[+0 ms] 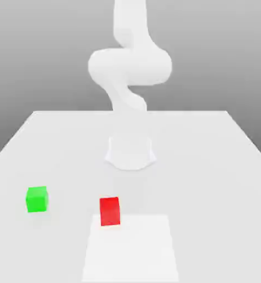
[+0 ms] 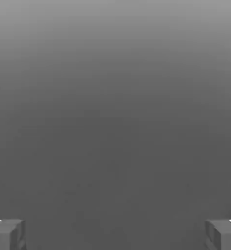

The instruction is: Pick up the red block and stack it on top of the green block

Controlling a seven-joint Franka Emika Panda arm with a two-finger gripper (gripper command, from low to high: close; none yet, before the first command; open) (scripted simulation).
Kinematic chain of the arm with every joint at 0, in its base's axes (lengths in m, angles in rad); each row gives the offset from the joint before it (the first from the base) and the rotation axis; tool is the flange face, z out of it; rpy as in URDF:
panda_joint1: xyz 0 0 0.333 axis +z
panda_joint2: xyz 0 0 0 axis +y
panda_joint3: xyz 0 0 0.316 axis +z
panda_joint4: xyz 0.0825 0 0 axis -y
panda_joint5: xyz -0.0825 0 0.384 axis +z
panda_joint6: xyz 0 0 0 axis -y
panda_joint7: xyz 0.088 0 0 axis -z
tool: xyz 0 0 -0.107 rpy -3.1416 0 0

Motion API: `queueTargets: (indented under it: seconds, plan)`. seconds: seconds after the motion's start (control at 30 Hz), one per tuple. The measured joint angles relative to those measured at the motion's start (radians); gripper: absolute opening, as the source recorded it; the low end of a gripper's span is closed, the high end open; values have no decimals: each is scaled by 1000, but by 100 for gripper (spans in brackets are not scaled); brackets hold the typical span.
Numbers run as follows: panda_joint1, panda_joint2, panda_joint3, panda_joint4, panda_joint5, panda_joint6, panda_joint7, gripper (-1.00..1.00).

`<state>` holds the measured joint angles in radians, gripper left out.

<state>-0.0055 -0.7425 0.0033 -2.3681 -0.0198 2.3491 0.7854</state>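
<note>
A: What is set out, with the pale patch (image 1: 132, 249) taken as the landmark?
B: The table (image 1: 209, 166) is spread all around the patch. The white arm (image 1: 130, 66) is mounted beyond the patch's far edge, with its upper links raised.
A: And the blocks?
B: The red block (image 1: 110, 211) is seen upright at the patch's far edge, by the corner toward the exterior view's left. The green block (image 1: 37, 199) is seen well apart from the patch, off toward the exterior view's left.
A: How is the red block likely to be handled?
B: It is judged light, stiff and not at all fragile; no give is expected under a squeeze. Its smooth, plain faces might be slippery if only an edge were pinched.
A: Where should it be gripped?
B: Two opposite upright faces are best taken, squarely and about mid-height, so that tilting is avoided and the underside is left free for the green block's top.
A: And the gripper (image 2: 115, 234)?
B: In the hand view its fingers are spread wide, with nothing held between them. The red block is yet to be grasped, so a level approach from above is called for.
</note>
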Motion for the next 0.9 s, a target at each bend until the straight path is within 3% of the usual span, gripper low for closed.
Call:
queueTargets:
  seconds: [0.53, 0.67, 0.83, 0.87, 0.9]
  plan:
    - [-43, 495, -110, -542, -57, 409, -200, 0]
    - [-40, 720, -124, -579, -5, 585, -270, 0]
    - [-104, 890, -41, -563, 80, 731, -336, 0]
    - [-117, 909, -28, -562, 85, 747, -340, -100]
    - [-117, 909, -28, -562, 85, 747, -340, -100]
